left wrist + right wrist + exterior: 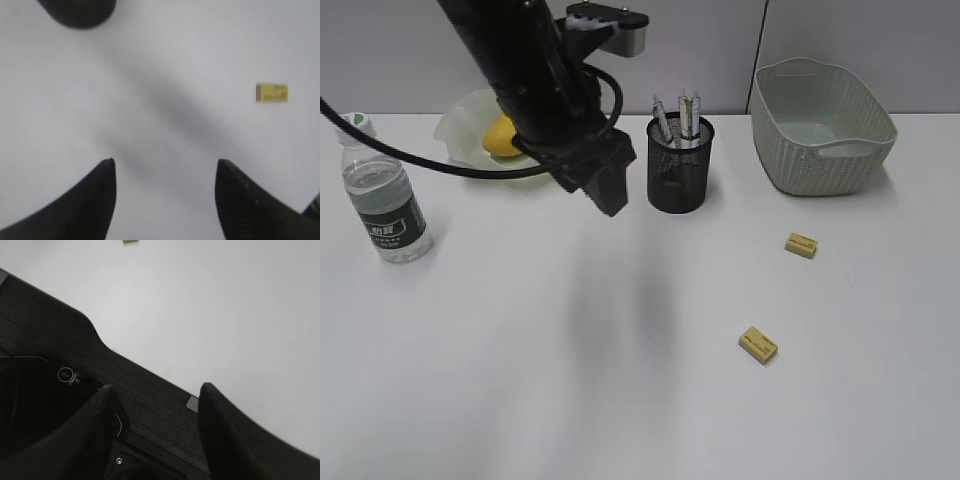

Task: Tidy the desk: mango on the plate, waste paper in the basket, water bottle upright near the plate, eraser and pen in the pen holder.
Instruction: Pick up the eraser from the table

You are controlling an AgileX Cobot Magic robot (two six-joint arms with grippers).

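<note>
The white surface (pixel 520 380) is carrying several things; the water bottle (pixel 384 195) is standing upright at the left edge; the plate (pixel 460 125) is sitting at the back left; the pen holder (pixel 679 170) is standing near the middle; the basket (pixel 823 125) is resting at the back right; two small yellow blocks (pixel 801 245) (pixel 758 345) are lying apart on the right side.

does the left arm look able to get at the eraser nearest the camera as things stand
Probably yes. The left gripper hangs open and empty above bare desk, and nothing stands between it and the near eraser, which lies flat in the open.
</note>
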